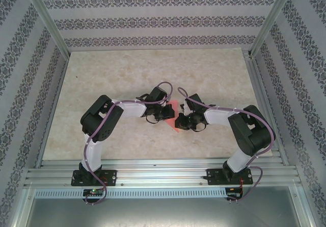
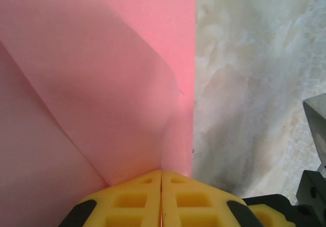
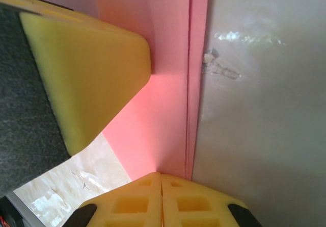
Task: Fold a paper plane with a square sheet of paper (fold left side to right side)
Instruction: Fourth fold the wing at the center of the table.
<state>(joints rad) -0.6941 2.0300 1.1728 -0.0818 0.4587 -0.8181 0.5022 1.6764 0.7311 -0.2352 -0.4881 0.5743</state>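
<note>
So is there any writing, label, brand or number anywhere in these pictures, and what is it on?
None can be read. The pink sheet of paper is plain, the wallpaper carries only an ornament pattern, and the arm bases bear small parts too tiny to show any lettering.

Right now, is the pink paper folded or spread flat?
Folded: the paper shows a diagonal flap over a lower layer, with stacked edges alongside.
</note>
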